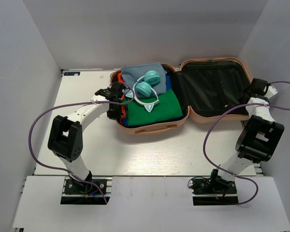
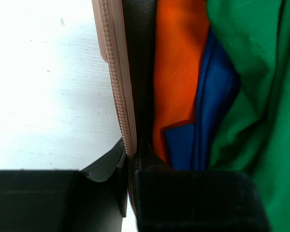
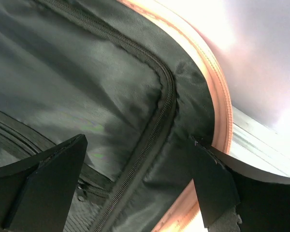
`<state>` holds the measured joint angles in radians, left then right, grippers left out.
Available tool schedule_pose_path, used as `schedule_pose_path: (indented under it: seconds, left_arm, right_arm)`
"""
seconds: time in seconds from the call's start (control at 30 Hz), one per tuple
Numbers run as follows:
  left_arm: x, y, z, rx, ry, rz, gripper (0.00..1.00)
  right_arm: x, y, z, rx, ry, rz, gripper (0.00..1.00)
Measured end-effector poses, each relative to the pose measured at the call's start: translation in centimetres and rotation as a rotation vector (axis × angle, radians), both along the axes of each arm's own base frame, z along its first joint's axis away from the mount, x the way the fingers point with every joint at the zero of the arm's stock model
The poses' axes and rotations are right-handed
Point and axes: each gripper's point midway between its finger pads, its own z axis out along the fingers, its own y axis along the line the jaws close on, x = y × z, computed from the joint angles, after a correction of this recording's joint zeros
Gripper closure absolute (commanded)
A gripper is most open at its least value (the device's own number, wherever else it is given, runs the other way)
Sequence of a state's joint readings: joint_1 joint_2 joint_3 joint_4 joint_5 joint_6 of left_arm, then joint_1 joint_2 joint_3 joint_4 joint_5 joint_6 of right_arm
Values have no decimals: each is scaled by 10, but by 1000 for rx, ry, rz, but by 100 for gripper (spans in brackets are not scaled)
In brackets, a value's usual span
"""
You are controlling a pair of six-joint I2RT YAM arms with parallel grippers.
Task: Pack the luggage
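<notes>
Luggage [image 1: 150, 129] lies open on the table [image 1: 87, 154], 2 halves flat. My left pincer [image 2: 130, 164] clamps its rim; my right pincer [image 3: 137, 145] gapes at the lid (headphones [image 1: 146, 88] ride high, so closing could jam).

You are working in a robotics lab cell, not a lived-in room. Plain white panels [image 1: 24, 72] wall in the white table [image 1: 150, 154] on its left, far and right sides. The left arm [image 1: 65, 137] and the right arm [image 1: 260, 137] are bolted to metal base plates [image 1: 84, 186] at its near edge. Purple cables [image 1: 31, 142] loop loosely from the arms down to those bases.
</notes>
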<state>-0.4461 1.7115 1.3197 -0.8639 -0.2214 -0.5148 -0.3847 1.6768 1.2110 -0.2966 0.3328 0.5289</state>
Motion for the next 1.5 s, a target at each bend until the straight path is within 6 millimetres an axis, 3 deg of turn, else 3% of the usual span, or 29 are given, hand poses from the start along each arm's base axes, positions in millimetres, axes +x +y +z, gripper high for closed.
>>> schedule_pose_path:
  seconds: [0.27,0.47,0.57,0.67,0.87,1.13,1.27,1.3,1.33,1.37,1.5]
  left_arm:
    - [0,0,0,2,0,-2,100]
    - [0,0,0,2,2,-2,100]
    - [0,0,-1,4,4,-3,100]
    - [1,0,0,7,6,-9,100]
    - [1,0,0,13,15,-13,100]
    - [2,0,-1,17,22,-16,100]
    - [2,0,0,21,30,-16,100]
    - [2,0,-1,22,31,-15,100]
    - [2,0,0,23,32,-15,100]
    - [2,0,0,23,33,-15,100]
    - [4,0,0,28,35,-15,100]
  right_arm:
    - [6,-6,6,6,-2,-9,10]
    - [7,-20,51,-46,28,16,10]
    - [-2,-23,59,-65,45,1,10]
    - [-18,-25,49,-54,84,-25,10]
    - [-47,-25,7,12,187,-86,10]
    - [-35,-27,-20,37,161,-108,15]
    - [-28,-29,-34,53,149,-151,30]
    - [-27,-28,-36,59,141,-163,53]
    - [-25,-26,-36,68,127,-174,88]
    - [-27,-27,-38,66,129,-189,100]
    - [-33,-28,-36,73,108,-252,100]
